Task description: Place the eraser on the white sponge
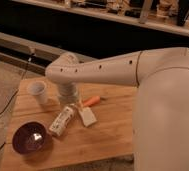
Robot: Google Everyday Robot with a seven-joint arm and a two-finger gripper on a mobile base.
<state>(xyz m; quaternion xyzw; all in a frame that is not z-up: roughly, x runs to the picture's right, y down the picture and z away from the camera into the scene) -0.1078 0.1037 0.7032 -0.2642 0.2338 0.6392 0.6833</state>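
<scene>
The white sponge (pixel 87 117) lies flat on the wooden table (pixel 108 135), just right of centre. My gripper (pixel 71 101) hangs from the white arm (pixel 98 70) and points down at the table, just left of the sponge and above its near corner. The black eraser does not show; it may be hidden by the gripper. An orange stick-like item (pixel 92 101) lies just beyond the sponge.
A white labelled bottle (pixel 62 121) lies on its side left of the sponge. A white cup (pixel 38 92) stands at the back left. A dark purple bowl (pixel 32 138) sits at the front left. My white body (pixel 168 115) fills the right side.
</scene>
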